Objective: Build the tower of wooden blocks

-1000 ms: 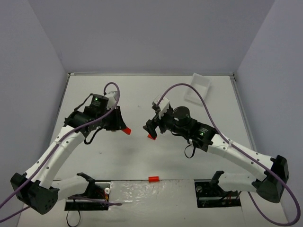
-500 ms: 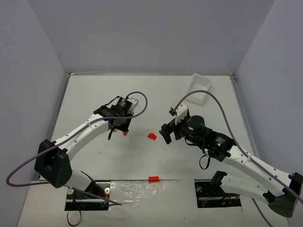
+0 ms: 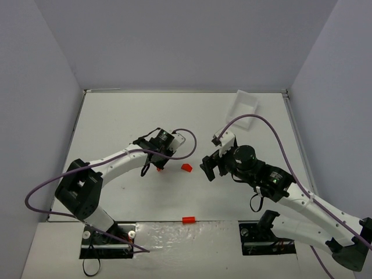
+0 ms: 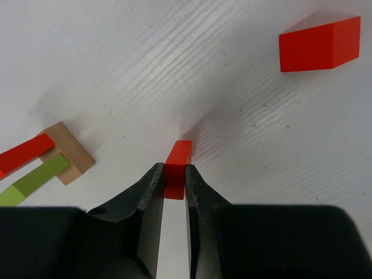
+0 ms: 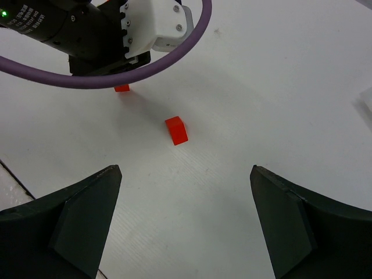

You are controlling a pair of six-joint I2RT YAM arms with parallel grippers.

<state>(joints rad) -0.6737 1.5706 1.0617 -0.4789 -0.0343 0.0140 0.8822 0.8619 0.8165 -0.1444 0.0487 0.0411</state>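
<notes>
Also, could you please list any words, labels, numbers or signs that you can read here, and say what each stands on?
No text can be read in any view.
The bright red wooden blocks, including the one in the left gripper, the white rectangular tray and the white table are unmarked.
The green light on the left arm is a plain dot, not a sign.

Wood block tower (image 4: 71, 153): tan, red, lime pieces, flat; red block (image 4: 177, 165) between fingers (image 4: 147, 196).
</notes>
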